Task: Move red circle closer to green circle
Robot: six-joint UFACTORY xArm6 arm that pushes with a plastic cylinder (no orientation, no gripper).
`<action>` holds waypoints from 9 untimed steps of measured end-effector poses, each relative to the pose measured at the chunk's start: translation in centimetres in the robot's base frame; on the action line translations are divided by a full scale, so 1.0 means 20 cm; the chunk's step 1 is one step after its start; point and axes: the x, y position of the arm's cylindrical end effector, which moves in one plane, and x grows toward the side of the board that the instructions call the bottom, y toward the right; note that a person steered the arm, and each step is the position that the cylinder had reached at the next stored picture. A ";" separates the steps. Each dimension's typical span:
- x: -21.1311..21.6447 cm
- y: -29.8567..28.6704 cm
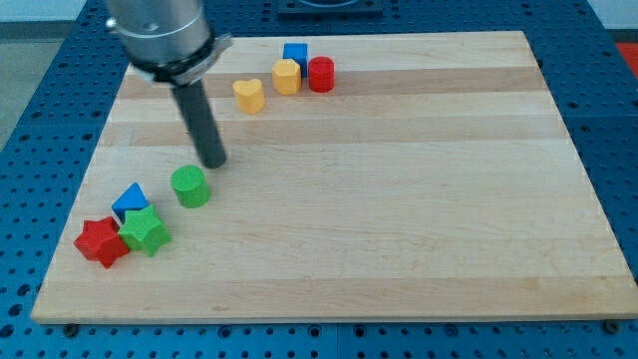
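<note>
- Rod end first: my tip [213,163] rests on the wooden board [399,199] in the view's left half, just above and to the right of the green circle [189,185], close to it, though I cannot tell whether the two touch.
- My tool is a plain dark rod with nothing that opens or closes, and it holds no block.
- The red circle [320,75] stands near the view's top, a little left of centre, well apart from the green circle and from my tip.
- The red circle sits just beside a yellow block [286,76] on its left; a blue block [295,53] is just above that yellow one, partly hidden behind it.
- A second yellow block [249,95], somewhat heart-like in outline, lies further left and slightly lower, between that cluster and the rod.
- At the view's lower left three blocks huddle: a blue triangle [130,199], a green star [146,231] just below it, and a red star [102,241] at the green star's left, near the board's edge.
- The green circle lies just up and right of this trio, apart from it.
</note>
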 end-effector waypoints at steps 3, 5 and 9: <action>-0.79 0.86; -0.61 0.40; -0.07 -0.14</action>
